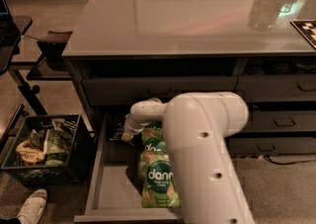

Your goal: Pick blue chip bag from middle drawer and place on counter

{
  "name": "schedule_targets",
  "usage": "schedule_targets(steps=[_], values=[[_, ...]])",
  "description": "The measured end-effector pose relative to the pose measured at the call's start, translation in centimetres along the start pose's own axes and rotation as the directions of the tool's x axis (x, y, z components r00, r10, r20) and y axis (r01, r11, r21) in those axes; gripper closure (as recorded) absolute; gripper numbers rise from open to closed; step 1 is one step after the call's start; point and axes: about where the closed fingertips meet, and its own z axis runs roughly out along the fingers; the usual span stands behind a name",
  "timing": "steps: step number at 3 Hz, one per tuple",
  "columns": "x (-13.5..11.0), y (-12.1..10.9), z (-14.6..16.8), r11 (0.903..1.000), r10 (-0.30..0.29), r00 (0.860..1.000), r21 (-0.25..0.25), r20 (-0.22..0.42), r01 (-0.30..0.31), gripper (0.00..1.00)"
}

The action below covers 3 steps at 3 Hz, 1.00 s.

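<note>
camera view | gripper (pixel 122 134) seen at back left of open middle drawer (pixel 114 188), lower centre-left of frame | its grip state cannot be told | blue chip bag not clearly made out; dark patch (pixel 115 130) seen at gripper | green bags (pixel 158 181) laid just right of it

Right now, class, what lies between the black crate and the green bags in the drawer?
The camera view shows the left wall of the drawer and a bare strip of its floor. The gripper is farther back, at the rear left of it.

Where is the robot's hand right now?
In the camera view, the gripper is down inside the open middle drawer, toward its back left, just left of the green snack bags and under the counter's front edge.
</note>
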Motion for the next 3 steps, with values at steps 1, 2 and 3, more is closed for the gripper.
schedule_targets(steps=[1, 2, 3], values=[[-1.4, 1.4, -4.6, 0.9991, -0.043, 0.993, -0.001, 0.106, 0.044, 1.0], [-1.4, 3.5, -9.5, 0.9972, -0.065, 0.976, -0.023, 0.208, 0.072, 1.0], [-1.1, 5.1, -14.1, 0.9938, -0.071, 0.948, -0.059, 0.309, 0.094, 1.0]])
